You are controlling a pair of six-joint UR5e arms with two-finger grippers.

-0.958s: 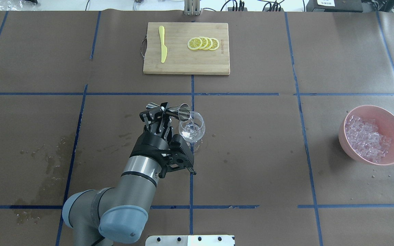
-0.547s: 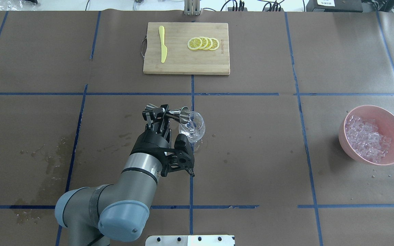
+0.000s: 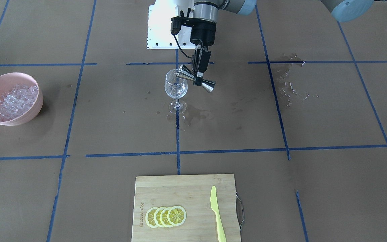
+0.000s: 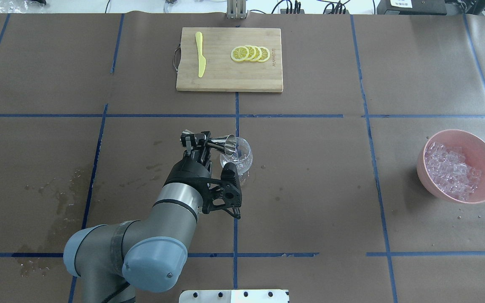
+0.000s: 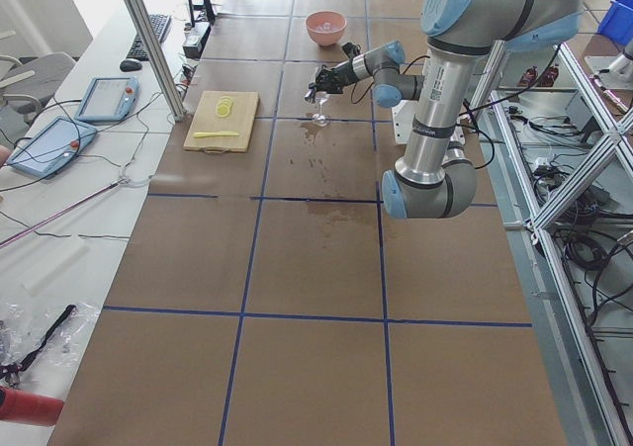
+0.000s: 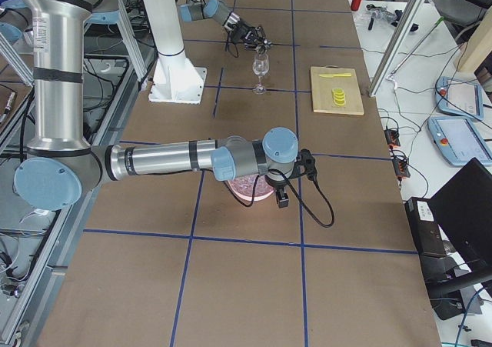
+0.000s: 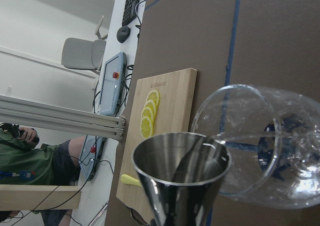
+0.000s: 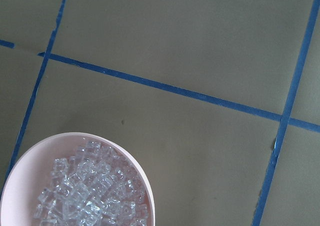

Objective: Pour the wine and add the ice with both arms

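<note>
Wet stains far left. Left arm reaches to centre. Left claw clamped on jigger waist; jigger tipped sideways, mouth at glass rim. Wine thin, near colourless, in glass. Board beyond, knife and lemon slices on it. Bowl far right, holding ice. Right claw above bowl; apart or together, cannot tell.
</note>
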